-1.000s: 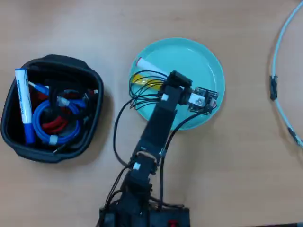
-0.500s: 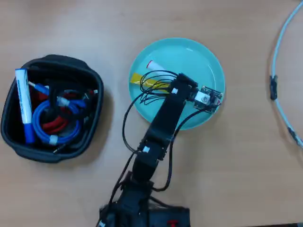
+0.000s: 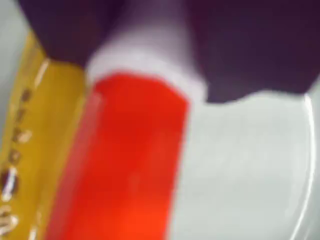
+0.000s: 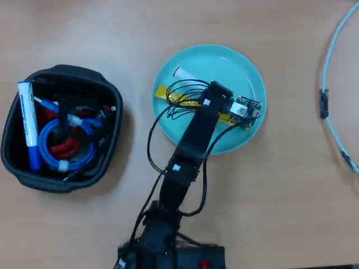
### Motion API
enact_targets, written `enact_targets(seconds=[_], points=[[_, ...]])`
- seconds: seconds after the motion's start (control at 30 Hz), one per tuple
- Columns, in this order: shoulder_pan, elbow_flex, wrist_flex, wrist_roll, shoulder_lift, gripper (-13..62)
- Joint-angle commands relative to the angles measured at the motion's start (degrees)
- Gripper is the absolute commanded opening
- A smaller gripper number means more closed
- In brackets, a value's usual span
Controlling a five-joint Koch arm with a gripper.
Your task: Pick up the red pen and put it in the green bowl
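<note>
Light brown wood-grain surface [image 4: 291,185] fills the overhead view, smooth and matt. On it sits the green bowl [image 4: 249,61], a wide, shallow, round turquoise plastic plate with a low rim and a slight shine. The black arm [image 4: 188,154] reaches from the bottom edge over the bowl, with thin black wires looping around it. Only the white, red-rimmed end of the red pen [image 4: 180,73], a thick white-barrelled marker, shows beside the wrist; it lies inside the bowl near the upper left rim. A flat yellow sachet [image 4: 168,94] lies in the bowl too, partly under the arm. At the left stands a dark, rounded-square black container [image 4: 109,92] holding coiled blue and red cables and a white marker with blue caps [image 4: 27,120]. A pale blue cable [image 4: 332,56] curves along the right edge.

From the wrist view, everything is very close and blurred. The red cap [image 3: 132,160] is glossy and bright, with a band of white barrel above it, under a dark part of the gripper [image 3: 150,55]. The sachet [image 3: 30,150] lies just to its left, with dark print too blurred to read. Pale bowl floor [image 3: 250,175] lies to the right. The jaws are closed on the pen.
</note>
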Motion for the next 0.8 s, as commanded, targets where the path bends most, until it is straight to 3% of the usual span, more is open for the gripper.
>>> enact_targets(seconds=[0.0, 0.5, 0.6, 0.77], points=[[-0.09, -0.97, -2.99, -0.44, 1.23, 2.4], [-0.97, 7.29, -3.60, -0.53, 1.85, 4.7], [-1.05, 7.38, -3.60, -0.53, 1.76, 11.7], [-1.76, 7.65, -3.43, -0.53, 2.11, 33.3]])
